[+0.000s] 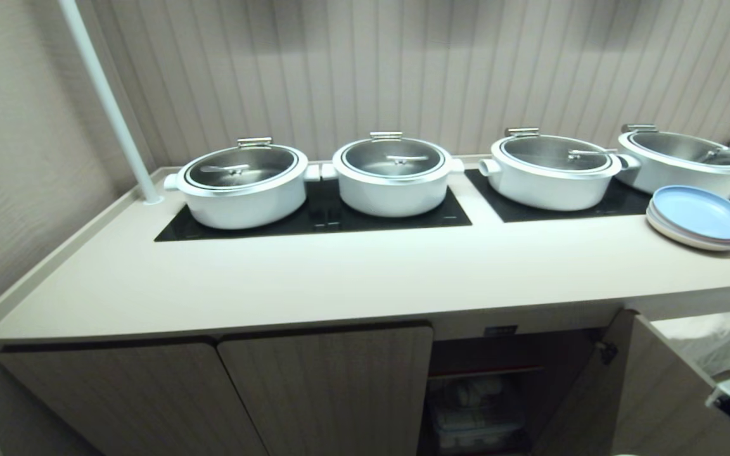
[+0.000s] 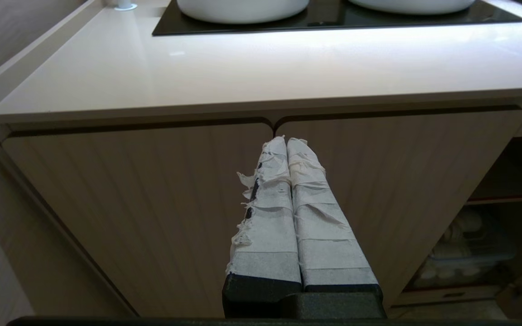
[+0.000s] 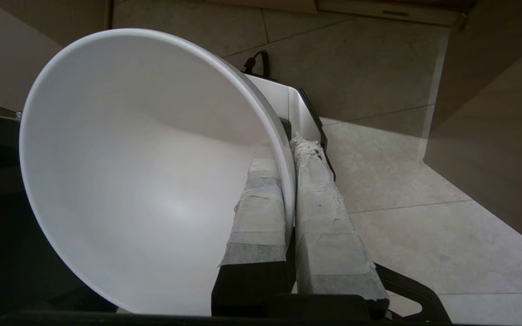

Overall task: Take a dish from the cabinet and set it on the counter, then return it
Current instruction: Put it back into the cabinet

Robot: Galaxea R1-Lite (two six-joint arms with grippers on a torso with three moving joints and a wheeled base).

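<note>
In the right wrist view, the dish (image 3: 143, 181), a plain glossy white bowl, is held tilted above the tiled floor. My right gripper (image 3: 286, 149) is shut on its rim, one taped finger inside the bowl and one outside. The dish does not show in the head view. My left gripper (image 2: 287, 141) is shut and empty, and points at the seam between two closed cabinet (image 2: 152, 203) doors below the counter (image 2: 243, 72). In the head view the cabinet (image 1: 327, 386) has its right door (image 1: 656, 392) swung open on a dim shelved compartment (image 1: 485, 392).
Several large white lidded pots (image 1: 241, 183) stand on black cooktop panels (image 1: 365, 218) along the back of the counter (image 1: 339, 278). Stacked pastel plates (image 1: 699, 216) lie at its right end. A white pole (image 1: 108, 101) rises at the back left corner.
</note>
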